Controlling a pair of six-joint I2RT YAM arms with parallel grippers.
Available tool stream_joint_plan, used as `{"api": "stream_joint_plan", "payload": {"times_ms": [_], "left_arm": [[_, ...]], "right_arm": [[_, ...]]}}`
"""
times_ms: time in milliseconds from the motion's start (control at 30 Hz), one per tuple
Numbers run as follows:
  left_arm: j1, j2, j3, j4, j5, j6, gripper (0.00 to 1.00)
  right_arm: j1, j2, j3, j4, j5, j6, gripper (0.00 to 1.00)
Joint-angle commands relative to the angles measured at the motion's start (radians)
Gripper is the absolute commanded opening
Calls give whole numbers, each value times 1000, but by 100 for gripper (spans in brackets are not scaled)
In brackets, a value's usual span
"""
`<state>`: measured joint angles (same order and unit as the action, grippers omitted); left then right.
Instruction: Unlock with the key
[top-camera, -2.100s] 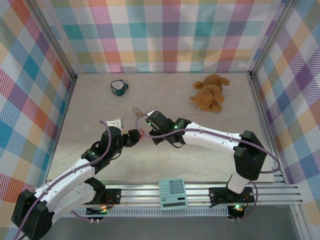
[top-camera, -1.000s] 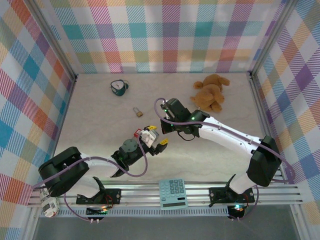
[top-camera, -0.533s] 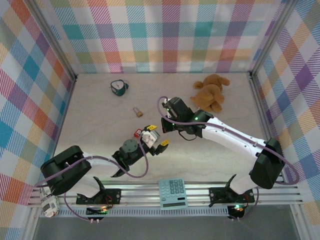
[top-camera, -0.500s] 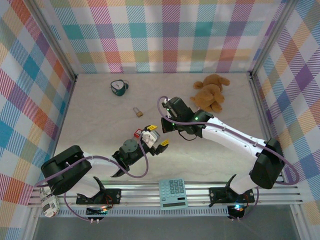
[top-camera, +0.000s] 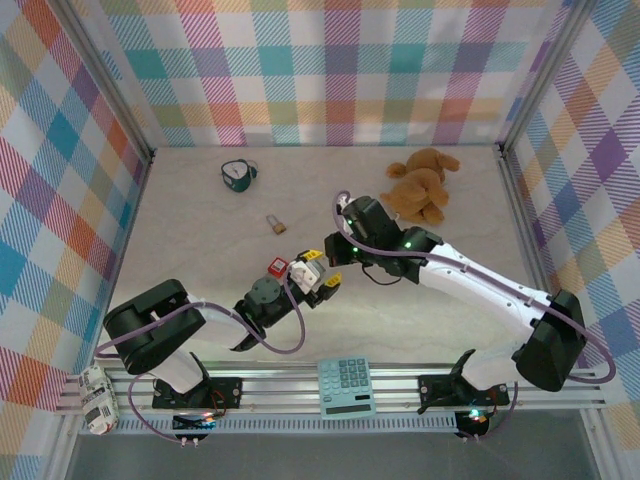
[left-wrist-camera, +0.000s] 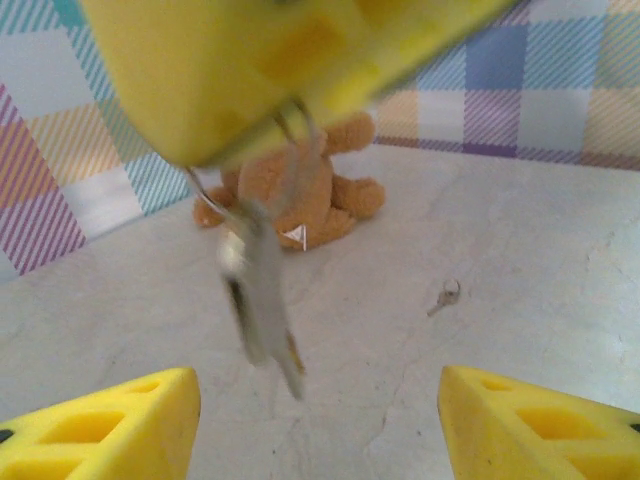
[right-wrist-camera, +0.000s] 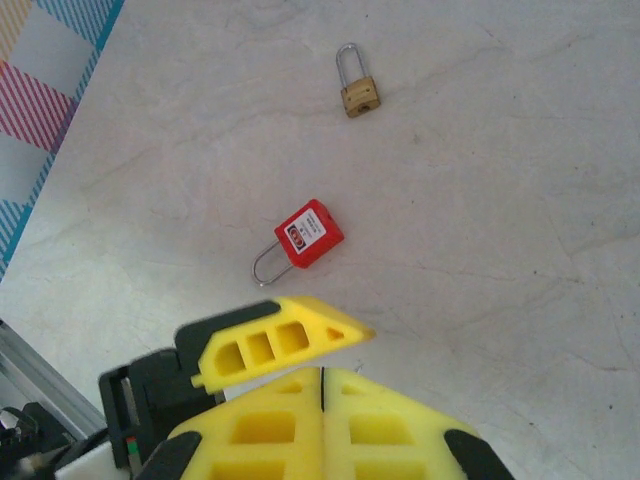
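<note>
Top external view: the left arm is seen folded low along the near side of the pale marbled tabletop (top-camera: 200, 210), with the left gripper (top-camera: 322, 283) pointed toward the middle. The right arm is stretched from its base to the same spot, and the right gripper (top-camera: 334, 248) is tipped down just beyond the left one.

Two padlocks are counted: one red padlock with a silver shackle (top-camera: 275, 267) just beside the left gripper, and one small brass padlock with a silver shackle (top-camera: 273, 224) farther back. One brown plush teddy bear (top-camera: 420, 185), one teal round object (top-camera: 237, 175) and one teal calculator (top-camera: 346, 385) are also seen.

In the left wrist view, one small flat tan-grey metal key (left-wrist-camera: 262, 310), blurred, is seen hung on a wire ring from the clenched yellow fingers (left-wrist-camera: 250, 70) of the right gripper. It is placed above and between the spread tips of the left gripper, by which nothing is held or touched. A small metal piece (left-wrist-camera: 445, 297) is seen on the table beyond, too small to identify.
</note>
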<state>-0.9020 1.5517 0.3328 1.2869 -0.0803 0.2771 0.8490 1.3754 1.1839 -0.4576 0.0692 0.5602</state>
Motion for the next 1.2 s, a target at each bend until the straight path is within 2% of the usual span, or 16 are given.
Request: {"api": "stream_joint_plan", "payload": {"times_ms": [0,100,300,567,800,967,1167], "left_arm": [[0,-37,24,66,-2,-18,63],[0,-35,28,66,15,-27,62],[0,-1,32,66,35,-35,53],[3,1,51,68,27,-35,47],[6,-4,49,68,26,-39,38],[6,7,48,68,35,-47,36],[8,7,53,66,48,-45,25]], "right_arm": [[-7,-32,-35,48,-27,49,5],[-7,-41,-50,69,-39,66,5],[-8,-56,-59,92,-47,73,5],[-12,-75,-88,125,-79,120,5],[-16,-109,-126,147,-61,147,5],[-23,-113,-130,152,-51,157,5],[-34,-117,-134,158,-51,164,4]]}}
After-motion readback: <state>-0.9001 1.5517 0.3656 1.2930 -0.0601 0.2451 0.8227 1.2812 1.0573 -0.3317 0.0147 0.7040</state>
